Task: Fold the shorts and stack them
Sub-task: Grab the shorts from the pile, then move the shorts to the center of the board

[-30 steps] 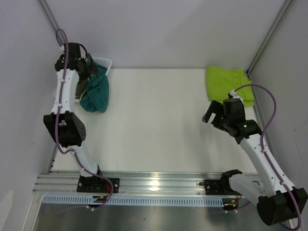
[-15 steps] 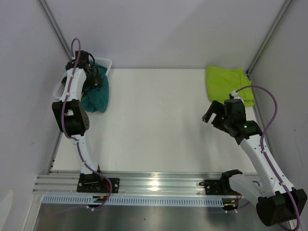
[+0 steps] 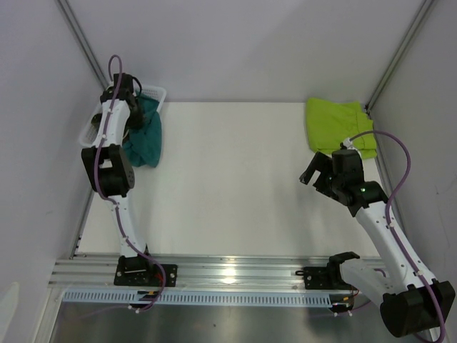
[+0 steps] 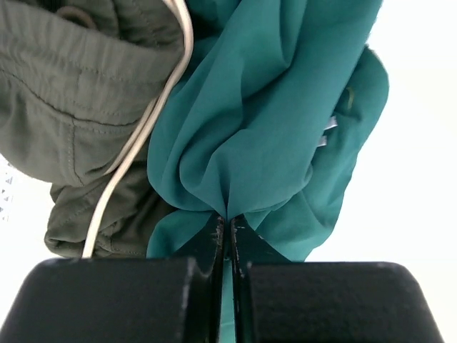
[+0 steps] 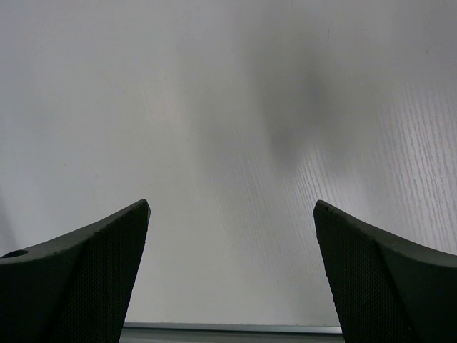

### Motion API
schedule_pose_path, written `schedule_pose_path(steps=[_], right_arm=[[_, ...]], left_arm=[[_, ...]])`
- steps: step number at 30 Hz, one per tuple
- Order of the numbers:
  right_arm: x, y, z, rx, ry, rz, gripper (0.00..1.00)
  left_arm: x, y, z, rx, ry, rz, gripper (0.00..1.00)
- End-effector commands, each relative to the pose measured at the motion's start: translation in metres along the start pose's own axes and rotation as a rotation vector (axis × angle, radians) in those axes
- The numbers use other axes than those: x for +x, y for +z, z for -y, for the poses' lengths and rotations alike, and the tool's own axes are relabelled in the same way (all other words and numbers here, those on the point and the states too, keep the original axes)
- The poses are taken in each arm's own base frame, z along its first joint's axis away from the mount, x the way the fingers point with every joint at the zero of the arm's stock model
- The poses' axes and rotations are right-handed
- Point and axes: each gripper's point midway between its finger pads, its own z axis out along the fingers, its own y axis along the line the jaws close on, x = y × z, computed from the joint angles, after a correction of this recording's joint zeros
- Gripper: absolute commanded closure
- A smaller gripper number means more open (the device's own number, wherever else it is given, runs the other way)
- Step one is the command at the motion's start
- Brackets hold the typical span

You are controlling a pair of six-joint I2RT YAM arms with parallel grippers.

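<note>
The teal shorts (image 3: 146, 139) hang crumpled over the rim of a white basket (image 3: 158, 92) at the far left, spilling onto the table. My left gripper (image 3: 131, 107) is shut on a pinch of that teal cloth (image 4: 271, 121), the fabric bunching out from between the closed tips (image 4: 226, 221). A dark olive pair (image 4: 71, 93) with a cream drawstring (image 4: 136, 136) lies beside the teal one. The lime-green shorts (image 3: 337, 125) lie folded at the far right. My right gripper (image 3: 313, 170) hovers open over bare table (image 5: 228, 128), just in front of the green pair.
The white table (image 3: 235, 179) runs between the two piles. Grey enclosure walls stand on the left, right and back. The aluminium rail (image 3: 228, 275) carrying both arm bases crosses the near edge.
My left arm has drawn in over the basket and its jaws have closed on the teal cloth. The right arm has barely shifted.
</note>
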Motion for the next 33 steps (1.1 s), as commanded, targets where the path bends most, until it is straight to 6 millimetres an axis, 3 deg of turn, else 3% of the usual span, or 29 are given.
schedule_pose_path(steps=[1, 4, 5, 6, 11, 13, 14, 17, 19, 20, 27, 29, 31, 33], right_arm=[[-0.002, -0.001, -0.003, -0.022, 0.018, 0.013, 0.0], [-0.002, -0.001, -0.005, -0.029, 0.018, 0.012, 0.0], [-0.002, -0.001, -0.005, -0.029, 0.018, 0.009, 0.01], [-0.002, -0.001, -0.006, -0.035, 0.018, 0.007, 0.0], [-0.002, 0.0, -0.009, -0.047, 0.016, 0.003, 0.01], [-0.003, 0.0, -0.011, -0.056, 0.017, 0.004, 0.01], [-0.003, 0.0, -0.012, -0.059, 0.016, 0.006, 0.0], [-0.004, -0.001, -0.02, -0.095, 0.015, -0.002, 0.0], [-0.005, 0.0, -0.022, -0.104, 0.013, -0.005, 0.01], [-0.006, -0.001, -0.024, -0.108, 0.013, -0.002, 0.01], [-0.009, -0.003, -0.025, -0.111, -0.003, 0.006, 0.0], [-0.01, -0.004, -0.025, -0.113, -0.006, 0.01, 0.0], [-0.014, -0.005, -0.027, -0.12, -0.01, 0.022, 0.0], [-0.021, -0.006, -0.029, -0.125, -0.021, 0.043, 0.01]], left_arm=[[-0.041, -0.027, 0.012, 0.074, -0.025, 0.131, 1.0], [-0.059, -0.056, 0.014, 0.125, -0.081, 0.207, 1.0], [-0.073, -0.083, 0.013, 0.173, -0.139, 0.262, 1.0], [-0.07, -0.086, 0.011, 0.204, -0.175, 0.26, 0.99], [-0.123, -0.172, 0.007, 0.504, -0.43, 0.432, 1.0], [-0.152, -0.225, 0.015, 0.596, -0.41, 0.537, 1.0], [-0.158, -0.239, 0.023, 0.663, -0.397, 0.55, 1.0], [-0.193, -0.31, 0.032, 0.88, -0.4, 0.704, 1.0], [-0.196, -0.348, 0.044, 1.021, -0.359, 0.744, 1.0], [-0.203, -0.376, 0.047, 1.096, -0.349, 0.808, 1.0], [-0.193, -0.487, 0.06, 1.379, -0.22, 0.961, 1.0], [-0.176, -0.511, 0.07, 1.458, -0.17, 0.93, 1.0], [-0.162, -0.518, 0.08, 1.481, -0.138, 0.892, 1.0], [-0.132, -0.538, 0.096, 1.506, -0.056, 0.869, 1.0]])
